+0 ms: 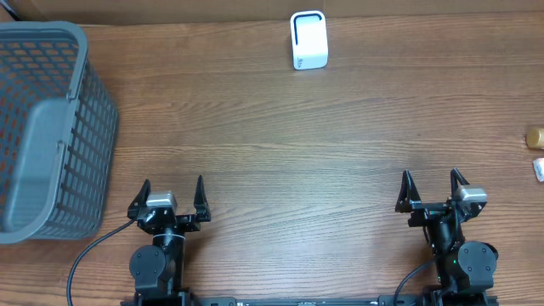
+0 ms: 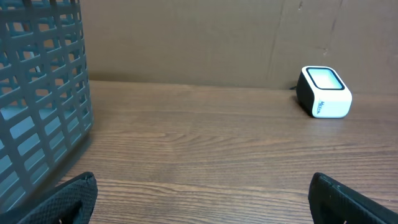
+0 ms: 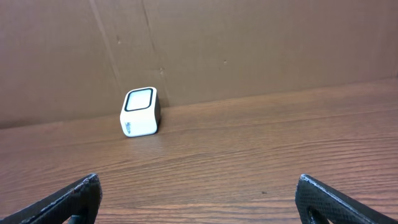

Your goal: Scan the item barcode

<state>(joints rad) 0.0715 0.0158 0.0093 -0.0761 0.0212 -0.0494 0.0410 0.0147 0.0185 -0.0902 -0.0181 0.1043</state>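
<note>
We see a wooden table [image 1: 323, 153] with a grey basket [image 1: 51, 127] at its left edge. Near the front edge, our left gripper [image 1: 172, 185] and right gripper [image 1: 432, 178] both stand with fingers wide apart, holding nothing. The white scanner [image 1: 308, 39] sits at the far edge. A small brown item [image 1: 535, 136] and a white item [image 1: 539, 168] lie at the right edge, partly cut off.

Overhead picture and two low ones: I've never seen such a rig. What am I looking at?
The overhead view looks down on a table. At its near edge sit two robot arms, left arm and right arm; their jaws are open and hold nothing. The other two pictures come from wrist cameras looking forward past the dark jaw tips. On the table: a grey basket, a white box, probably the scanner, and a brownish item and a white item cut off at the right edge.
</note>
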